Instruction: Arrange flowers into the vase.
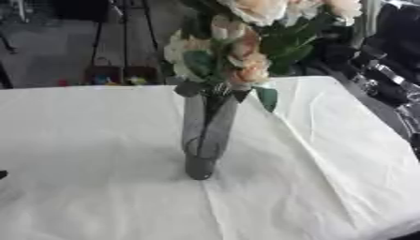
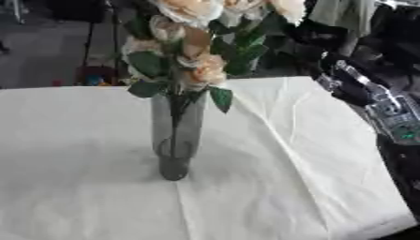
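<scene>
Flowers [image 1: 238, 51] stand in your vase [image 1: 205, 136], stems down, heads up; the long axis is upright, a little tilted at the top. Your vase is tall, grey glass, near the middle of the table [image 1: 90, 140], on a white creased cloth [image 1: 328, 154]. You have wide free cloth left and right of it; the right edge runs slanted. The blooms are cream and peach with green leaves. Your right arm [image 2: 377, 101] shows at the right edge; the hand you can see.
</scene>
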